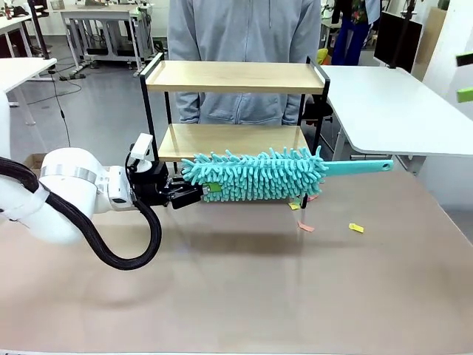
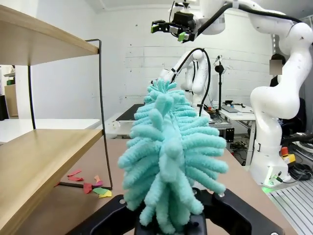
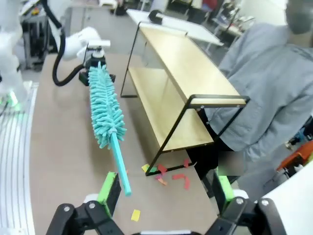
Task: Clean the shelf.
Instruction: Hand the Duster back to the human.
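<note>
Shelf (image 1: pixel 235 77) of two wood boards stands at the counter's (image 1: pixel 236 281) far edge, before a person in grey (image 1: pixel 244 29). Left gripper (image 1: pixel 194 194) fingers clamp the fluffy end of a turquoise duster (image 1: pixel 255 176), held level beside the lower board. Right gripper (image 3: pixel 166 193) hovers with fingers spread wide, empty. Paper scraps (image 1: pixel 307 226) lie nearby.

The shelf (image 1: pixel 235 76) had smooth, pale wood boards in thin matt black metal wire. The duster (image 1: pixel 255 176) was fluffy teal chenille cloth with a glossy plastic handle. Bright paper scraps (image 1: pixel 356 228) lay on the matt brownish desk (image 1: pixel 244 288).
</note>
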You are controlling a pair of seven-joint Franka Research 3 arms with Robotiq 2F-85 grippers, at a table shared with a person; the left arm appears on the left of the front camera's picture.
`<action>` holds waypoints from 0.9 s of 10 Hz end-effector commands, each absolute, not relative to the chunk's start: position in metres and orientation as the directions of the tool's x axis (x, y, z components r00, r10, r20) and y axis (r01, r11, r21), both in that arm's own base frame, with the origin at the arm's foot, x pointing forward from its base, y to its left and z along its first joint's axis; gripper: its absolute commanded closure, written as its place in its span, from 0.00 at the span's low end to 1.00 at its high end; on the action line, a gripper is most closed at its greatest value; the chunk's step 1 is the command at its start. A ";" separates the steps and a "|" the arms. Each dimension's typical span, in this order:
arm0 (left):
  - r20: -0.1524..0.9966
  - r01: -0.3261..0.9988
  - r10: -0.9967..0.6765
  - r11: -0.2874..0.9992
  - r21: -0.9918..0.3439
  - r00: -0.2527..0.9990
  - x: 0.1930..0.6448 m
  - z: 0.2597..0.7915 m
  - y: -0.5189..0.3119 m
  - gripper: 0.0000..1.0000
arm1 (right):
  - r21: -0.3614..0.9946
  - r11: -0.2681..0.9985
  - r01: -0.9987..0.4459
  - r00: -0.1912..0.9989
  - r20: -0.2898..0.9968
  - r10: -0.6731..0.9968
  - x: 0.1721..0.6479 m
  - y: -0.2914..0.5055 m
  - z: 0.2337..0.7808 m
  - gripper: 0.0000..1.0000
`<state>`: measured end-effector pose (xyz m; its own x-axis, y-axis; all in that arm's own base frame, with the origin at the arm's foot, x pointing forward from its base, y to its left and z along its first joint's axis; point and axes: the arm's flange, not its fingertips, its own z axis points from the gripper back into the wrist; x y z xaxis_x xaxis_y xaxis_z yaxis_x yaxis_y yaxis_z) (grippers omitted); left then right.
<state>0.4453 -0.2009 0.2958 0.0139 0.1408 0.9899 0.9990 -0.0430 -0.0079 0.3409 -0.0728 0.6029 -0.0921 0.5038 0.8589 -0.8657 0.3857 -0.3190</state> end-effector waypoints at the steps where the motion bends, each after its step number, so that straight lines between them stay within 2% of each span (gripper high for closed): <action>1: 0.989 0.999 0.146 -0.042 0.000 0.006 0.446 0.299 -0.200 1.00 | -0.339 0.404 -0.850 -0.138 0.883 0.449 0.335 -0.082 0.591 0.00; 2: 0.990 0.999 0.141 -0.043 -0.008 0.014 0.445 0.296 -0.201 0.85 | -0.319 0.386 -0.866 -0.092 0.859 0.504 0.341 -0.073 0.603 0.00; 6: 0.967 0.997 0.245 0.038 0.064 -0.072 0.429 0.371 -0.178 0.85 | -0.319 0.386 -0.866 -0.092 0.859 0.504 0.341 -0.073 0.603 0.00; 9: 0.969 0.971 0.183 0.202 0.130 -0.167 0.419 0.449 -0.120 0.85 | -0.319 0.386 -0.866 -0.092 0.859 0.504 0.341 -0.073 0.603 0.00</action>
